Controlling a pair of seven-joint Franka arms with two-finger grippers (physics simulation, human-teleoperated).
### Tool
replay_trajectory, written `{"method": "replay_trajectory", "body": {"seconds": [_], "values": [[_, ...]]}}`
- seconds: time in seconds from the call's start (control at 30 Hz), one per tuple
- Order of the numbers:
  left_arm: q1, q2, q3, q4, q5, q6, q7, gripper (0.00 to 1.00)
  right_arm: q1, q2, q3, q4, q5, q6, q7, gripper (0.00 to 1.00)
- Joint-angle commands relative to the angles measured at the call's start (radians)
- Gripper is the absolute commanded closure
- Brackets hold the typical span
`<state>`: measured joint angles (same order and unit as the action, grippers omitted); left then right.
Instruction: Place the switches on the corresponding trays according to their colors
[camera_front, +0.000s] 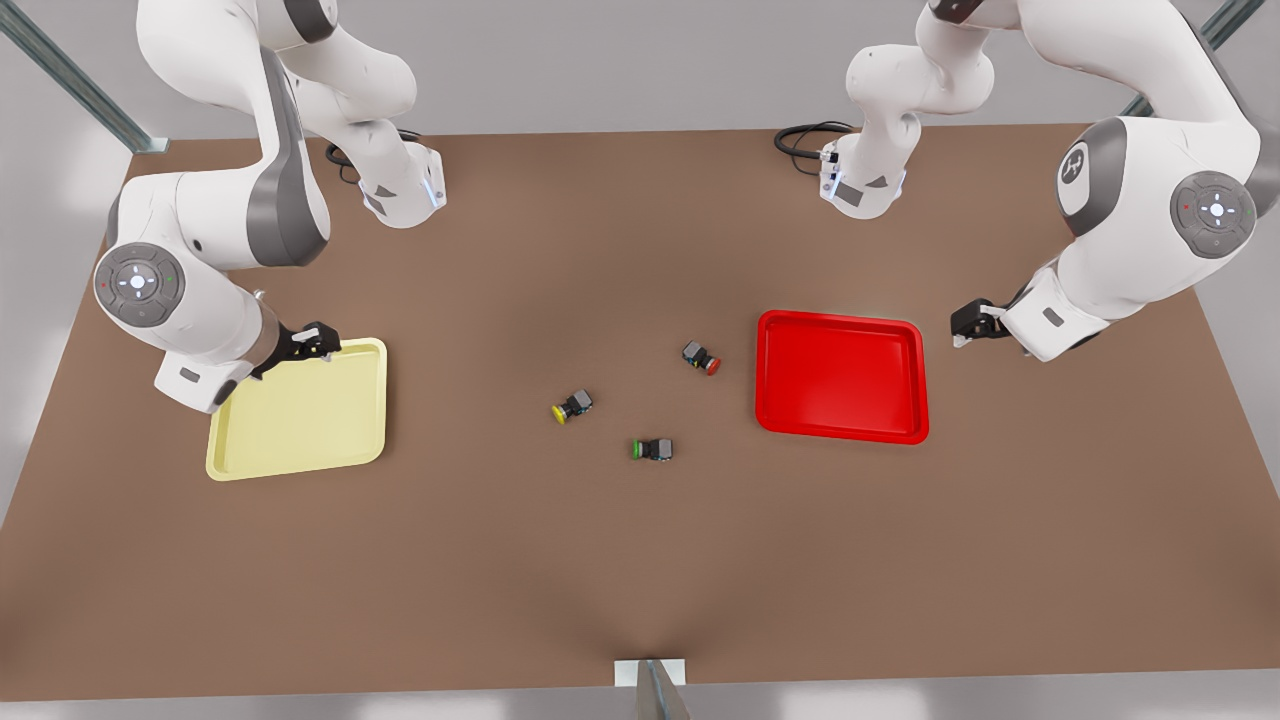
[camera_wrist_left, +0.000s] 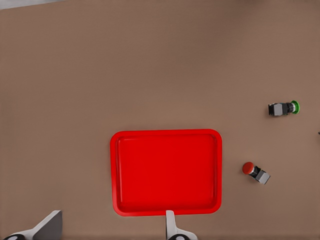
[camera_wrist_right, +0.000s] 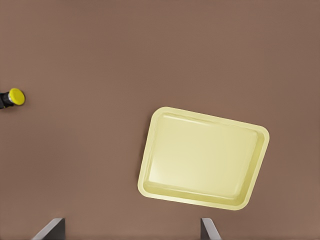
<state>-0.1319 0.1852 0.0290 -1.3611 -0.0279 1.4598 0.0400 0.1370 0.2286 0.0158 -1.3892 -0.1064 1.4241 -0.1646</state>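
Yellow switch (camera_front: 572, 406) and red switch (camera_front: 701, 358) lie on the table (camera_front: 640, 560) between the trays, green switch (camera_front: 652, 449) at their 6 o'clock. Yellow tray (camera_front: 300, 412) sits at 9, red tray (camera_front: 841, 375) at 3. Right gripper (camera_front: 312, 343) hovers at the yellow tray's rim, left gripper (camera_front: 972, 322) beside the red; both jaws wide apart, empty.

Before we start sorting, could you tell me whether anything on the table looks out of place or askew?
All three switches, yellow, red and green, lie tipped on their sides. The green one matches neither tray. The yellow tray sits slightly skewed; the red tray is nearly square.
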Motion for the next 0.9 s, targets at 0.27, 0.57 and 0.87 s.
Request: {"method": "replay_trajectory", "body": {"seconds": [0.27,0.57,0.87], "values": [[-0.509,0.373,-0.014,0.07,-0.055,0.177,-1.167,0.0,0.408,0.287,-0.042,0.001,0.292,0.234,0.911,0.0],[-0.65,0.287,-0.006,-0.55,-0.17,0.927,-1.824,0.0,0.463,0.48,-0.045,-0.044,0.419,0.581,1.528,0.0],[-0.647,0.306,0.0,-0.639,-0.308,1.011,-2.168,0.0,0.457,0.472,-0.045,-0.154,0.332,0.69,1.688,0.0]]}}
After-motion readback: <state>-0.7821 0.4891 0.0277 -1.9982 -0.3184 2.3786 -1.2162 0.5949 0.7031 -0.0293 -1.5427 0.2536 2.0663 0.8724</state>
